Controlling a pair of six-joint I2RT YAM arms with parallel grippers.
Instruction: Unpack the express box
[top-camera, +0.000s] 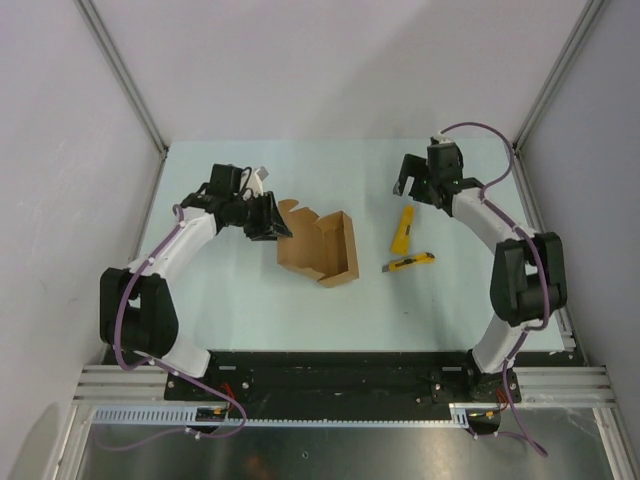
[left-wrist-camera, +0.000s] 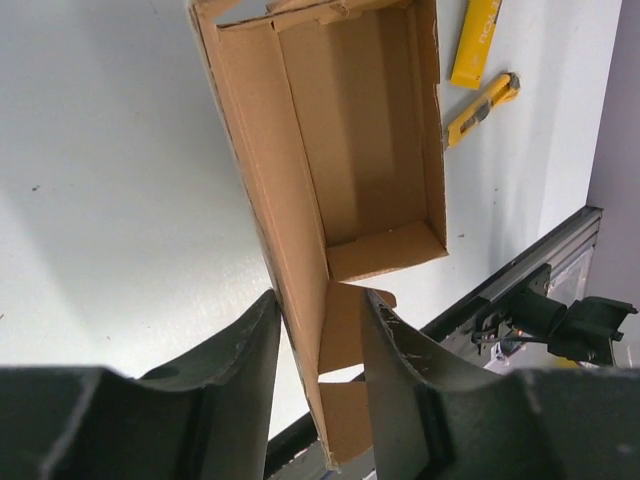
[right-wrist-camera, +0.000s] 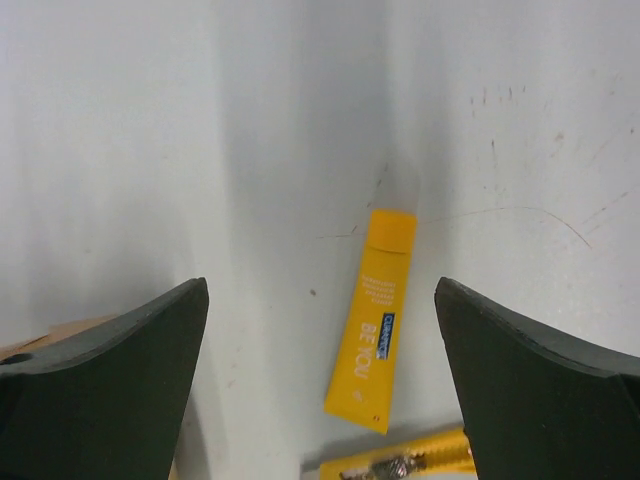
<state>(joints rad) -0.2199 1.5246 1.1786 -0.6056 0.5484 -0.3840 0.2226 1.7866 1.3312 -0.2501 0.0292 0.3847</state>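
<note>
- The express box (top-camera: 322, 250), a small flat brown cardboard carton, lies open mid-bench, with its lid and flaps folded out toward the left arm.
- Left end effector (top-camera: 270, 218) is part-spread, with one finger on each side of the box's near wall and flap. The gap looks wider than the card, so we read no firm pinch, though we cannot tell whether a pad touches.
- Right end effector (top-camera: 420, 182) is spread wide and empty. It hovers over the slim yellow tube (right-wrist-camera: 372, 318), clear of it.
- Handling, as we judge it: the box is light, thin-walled and empty, so it will skid on the smooth pale bench (top-camera: 230, 290) if pushed. The card is stiff along its creases, but flaps bend and crush under a hard squeeze.
- Best hold is an upright side wall near a corner, with one finger inside and one outside. A loose flap just hinges.
- The left wrist view shows the inside bare, so the contents look to be already out.
- Hidden: the box's underside and far outer faces, and the flap ends cut off low in the left wrist view.
- The yellow-and-black utility knife (top-camera: 410, 263) is near the tube. We cannot tell whether its blade is out, and the right wrist view crops it.
</note>
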